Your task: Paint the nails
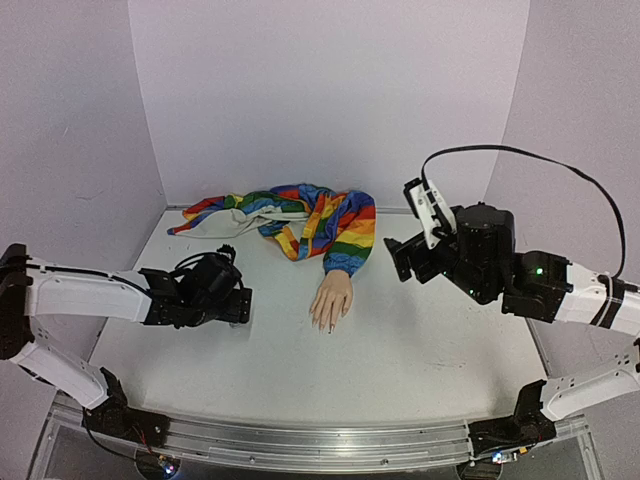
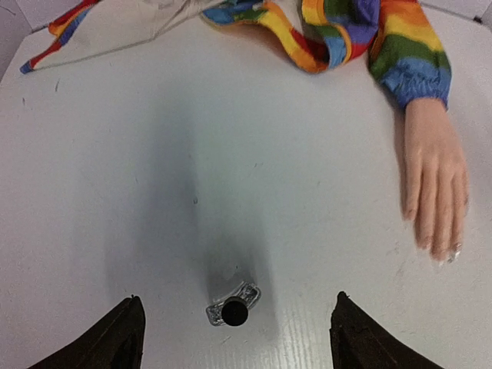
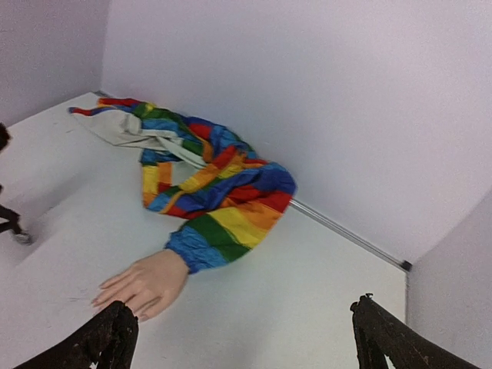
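A pale mannequin hand (image 1: 331,300) lies palm down at the table's middle, ending a rainbow-striped sleeve (image 1: 345,235). Its fingertip nails (image 2: 450,254) point toward the near edge. A small clear bottle with a black cap (image 2: 233,306) stands on the table between the open jaws of my left gripper (image 2: 234,338), apart from both fingers. In the top view the left gripper (image 1: 235,300) hides the bottle. My right gripper (image 1: 400,262) is open and empty, raised right of the sleeve. The hand also shows in the right wrist view (image 3: 142,286).
The rest of the rainbow garment (image 1: 250,210) lies bunched along the back wall. Purple walls close in the table (image 1: 420,340) at the back and both sides. A metal rail (image 1: 300,440) runs along the near edge.
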